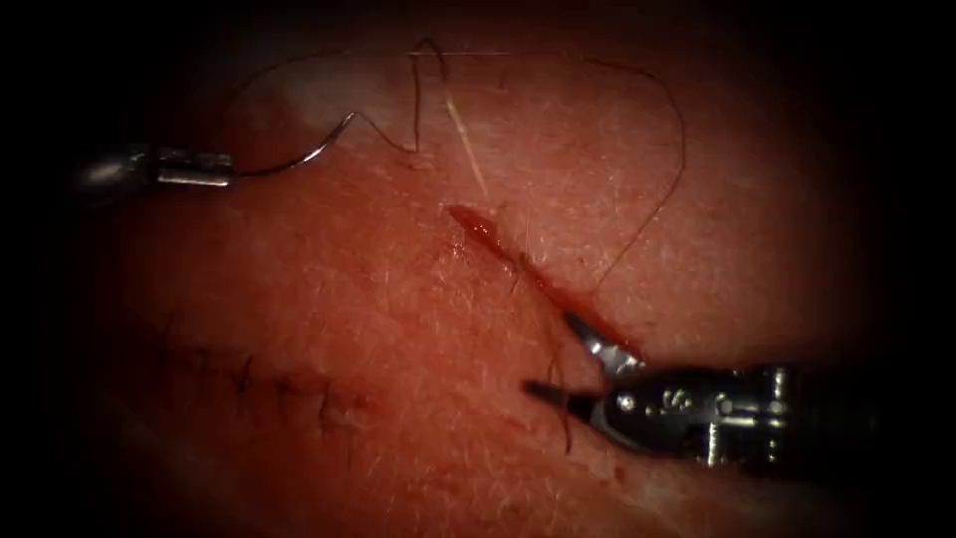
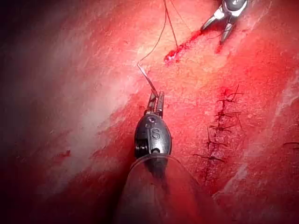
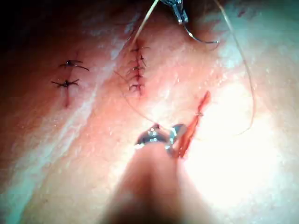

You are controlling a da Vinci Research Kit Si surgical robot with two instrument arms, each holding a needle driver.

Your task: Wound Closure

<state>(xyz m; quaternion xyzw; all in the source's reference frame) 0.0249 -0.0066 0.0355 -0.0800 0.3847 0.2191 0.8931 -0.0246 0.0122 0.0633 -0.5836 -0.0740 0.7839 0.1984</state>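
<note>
The cut [image 1: 518,264] runs slanting across the tissue [image 1: 398,299], red and open. My left tool [image 1: 224,171] is far to the cut's left, jaws shut on the curved needle [image 1: 299,157] near the end away from the thread. The needle hangs free of the tissue. Dark thread [image 1: 682,139] leaves the needle's tail, loops high across the back and comes down into the cut's right edge. My right tool [image 1: 560,361] stands open at the cut's lower end, one jaw along the cut, holding nothing. The left wrist view has the left tool [image 2: 156,102], needle [image 2: 147,79] and cut [image 2: 180,49].
An older stitched line [image 1: 299,394] lies left of the cut near the front, seen again as stitches [image 2: 219,126] beside the left tool. In the right wrist view two stitched lines [image 3: 137,67] [image 3: 67,81] lie beyond the right tool [image 3: 161,135]. A pale strand [image 1: 466,139] lies above the cut.
</note>
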